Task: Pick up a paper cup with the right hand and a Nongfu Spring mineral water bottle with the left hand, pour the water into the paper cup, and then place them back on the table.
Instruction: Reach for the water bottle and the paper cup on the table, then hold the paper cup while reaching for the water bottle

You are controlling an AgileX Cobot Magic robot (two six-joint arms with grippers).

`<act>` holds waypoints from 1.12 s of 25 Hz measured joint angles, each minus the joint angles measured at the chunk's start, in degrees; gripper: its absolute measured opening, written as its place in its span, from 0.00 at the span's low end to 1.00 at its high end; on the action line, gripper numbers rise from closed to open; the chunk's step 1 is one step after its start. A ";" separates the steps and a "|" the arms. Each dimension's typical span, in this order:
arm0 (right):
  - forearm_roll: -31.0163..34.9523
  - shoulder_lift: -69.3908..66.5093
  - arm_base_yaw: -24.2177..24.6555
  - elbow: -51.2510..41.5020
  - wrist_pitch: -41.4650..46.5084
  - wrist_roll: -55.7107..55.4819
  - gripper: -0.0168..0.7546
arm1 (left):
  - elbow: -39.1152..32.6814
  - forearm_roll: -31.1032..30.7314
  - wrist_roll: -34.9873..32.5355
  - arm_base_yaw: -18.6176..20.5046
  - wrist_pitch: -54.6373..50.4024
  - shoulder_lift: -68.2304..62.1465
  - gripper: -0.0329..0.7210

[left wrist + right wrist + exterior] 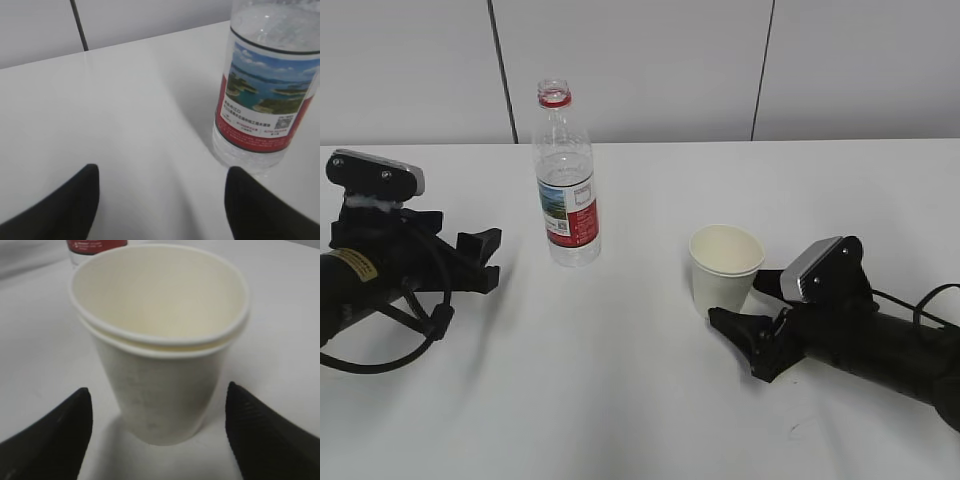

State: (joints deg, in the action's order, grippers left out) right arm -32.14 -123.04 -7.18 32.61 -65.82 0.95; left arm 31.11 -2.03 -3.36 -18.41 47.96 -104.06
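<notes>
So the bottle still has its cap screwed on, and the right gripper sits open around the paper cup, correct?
Not quite. The bottle has no cap: the exterior view shows its mouth open above the red neck ring. The rest holds: the right gripper is open, its fingers either side of the paper cup, as the right wrist view shows.

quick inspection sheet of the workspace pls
surface: white table, bare apart from the job's things
bottle: upright, uncapped, left of centre
cup: upright, looks like two nested rims, seems empty
clutter: nothing seen
left gripper: open, short of the bottle, to its left
right gripper: open, a finger either side of the cup, no contact seen
cables: black loop by left arm
surroundings: grey wall panels
</notes>
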 joint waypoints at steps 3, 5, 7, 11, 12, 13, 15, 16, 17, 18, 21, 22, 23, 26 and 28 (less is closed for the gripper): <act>-2.49 -2.14 0.00 1.97 0.00 -0.12 0.82 | 0.00 -0.53 0.00 0.00 0.07 0.00 0.68; -1.83 -2.96 0.00 2.70 0.00 -0.12 0.82 | 0.00 -0.66 0.00 0.00 0.21 0.00 0.68; -1.00 -3.62 0.00 3.60 0.00 -0.12 0.82 | 0.00 -0.73 0.00 0.00 0.28 0.00 0.68; -0.90 -4.33 -0.35 5.65 0.00 -0.21 0.82 | 0.00 -0.80 0.00 0.00 0.32 0.00 0.69; -1.02 -4.62 -0.45 6.13 0.00 -0.21 0.82 | 0.00 -0.85 0.00 0.00 0.40 0.00 0.69; -1.52 -5.02 -0.58 6.58 0.00 -0.21 0.82 | 0.00 -0.91 0.00 0.00 0.41 0.00 0.69; -2.58 -5.71 -0.58 7.53 0.00 -0.34 0.82 | 0.00 -0.99 0.00 0.00 0.46 0.00 0.69; -2.58 -6.02 -0.58 7.77 0.00 -0.34 0.82 | 0.00 -1.12 0.00 0.00 0.46 0.00 0.69; -2.58 -6.14 -0.58 7.85 0.00 -0.34 0.82 | 0.00 -1.11 0.00 0.00 0.46 0.00 0.69; -2.58 -6.14 -0.58 7.89 0.00 -0.37 0.82 | 0.00 -1.11 0.00 0.00 0.46 0.00 0.69; -2.58 -6.23 -0.58 8.01 0.00 -0.37 0.81 | 0.00 -1.24 0.00 0.00 0.46 0.00 0.69; -2.70 -6.23 -0.58 8.01 0.00 -0.37 0.80 | 0.00 -1.60 0.00 0.00 0.46 0.00 0.69; -2.80 -6.23 -0.58 8.10 0.00 -0.37 0.78 | 0.00 -2.51 0.00 0.00 0.48 0.00 0.69; -3.02 -6.23 -0.58 8.10 0.00 -0.46 0.71 | 0.06 -6.10 0.55 0.00 0.48 0.00 0.69; -3.02 -6.23 -0.58 8.10 0.00 -0.46 0.66 | 0.25 -7.17 0.92 0.00 0.60 -0.05 0.69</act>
State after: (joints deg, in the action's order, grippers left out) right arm -35.16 -129.27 -7.76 40.71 -65.82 0.49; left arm 31.35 -9.19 -2.43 -18.41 48.55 -104.11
